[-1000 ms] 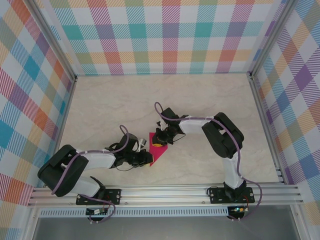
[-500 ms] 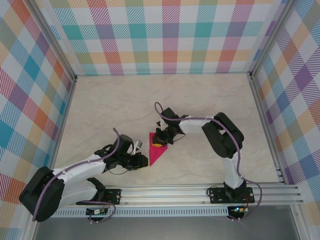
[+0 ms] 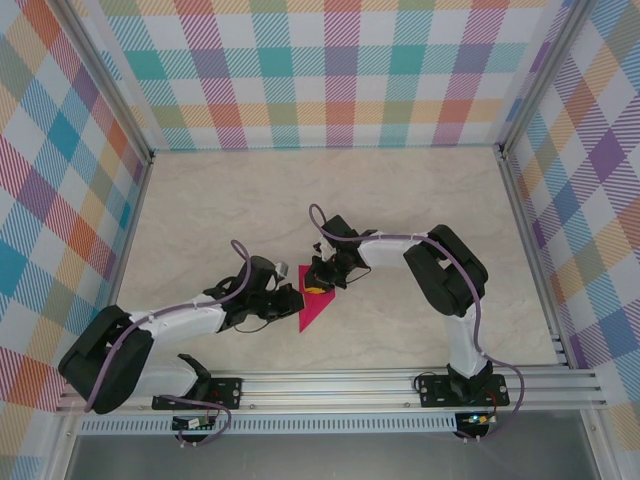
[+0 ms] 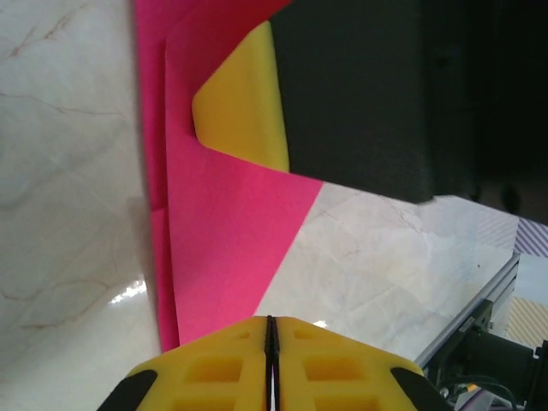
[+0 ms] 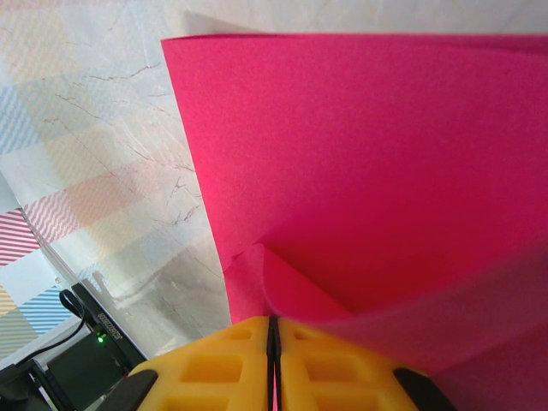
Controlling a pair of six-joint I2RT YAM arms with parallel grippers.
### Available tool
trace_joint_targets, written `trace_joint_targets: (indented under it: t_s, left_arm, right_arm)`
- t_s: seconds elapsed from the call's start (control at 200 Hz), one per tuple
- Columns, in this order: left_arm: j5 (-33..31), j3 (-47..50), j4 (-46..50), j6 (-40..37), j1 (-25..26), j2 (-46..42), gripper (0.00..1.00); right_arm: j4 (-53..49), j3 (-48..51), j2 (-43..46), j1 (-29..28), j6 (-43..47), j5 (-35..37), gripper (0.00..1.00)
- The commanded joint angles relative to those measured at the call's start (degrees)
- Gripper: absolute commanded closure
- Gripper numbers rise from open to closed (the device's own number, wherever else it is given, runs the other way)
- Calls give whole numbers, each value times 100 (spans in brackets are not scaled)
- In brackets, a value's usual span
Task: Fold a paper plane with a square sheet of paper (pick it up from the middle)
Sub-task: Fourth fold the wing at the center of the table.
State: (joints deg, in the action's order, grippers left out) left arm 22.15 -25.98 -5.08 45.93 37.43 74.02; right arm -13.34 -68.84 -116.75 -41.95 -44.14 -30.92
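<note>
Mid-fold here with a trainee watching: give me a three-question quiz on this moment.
1. True or false: the left gripper stands wide open.
2. The pink sheet lies: A) flat and unfolded; B) folded to a triangle; C) crumpled.
3. What lies under the right gripper?
Key: 1 false, it is shut; 2 B; 3 the pink sheet.

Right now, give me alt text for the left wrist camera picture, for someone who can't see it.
Folded magenta paper lies on a marble table, narrowing toward the left gripper, whose yellow fingers are shut at the bottom edge. At the top, the right gripper, yellow-tipped and black, rests on the paper.
</note>
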Motion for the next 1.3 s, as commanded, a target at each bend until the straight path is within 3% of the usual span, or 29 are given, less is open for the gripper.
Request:
trace_joint_targets:
  t_s: [0.0,0.105,0.27,0.635,0.97,1.295]
  left_arm:
    - [-57,-82,-630,116,28,278,91]
    - [44,-83,-1013,170,36,590,92]
    - [44,-355,-854,39,36,1193,94]
    - [-894,22,282,-224,80,1326,99]
    - [-783,72,189,-382,89,1671,100]
    - [-691,97,165,-503,89,1871,100]
  right_arm:
    - [-473,202,-357,3,38,394,89]
    - [-447,213,-356,3,30,376,89]
    - [-451,195,-338,3,35,358,89]
    - [-508,-15,-53,89,267,342,87]
    - [-111,189,771,306,472,205,86]
    - [500,430,420,250,309,-338,93]
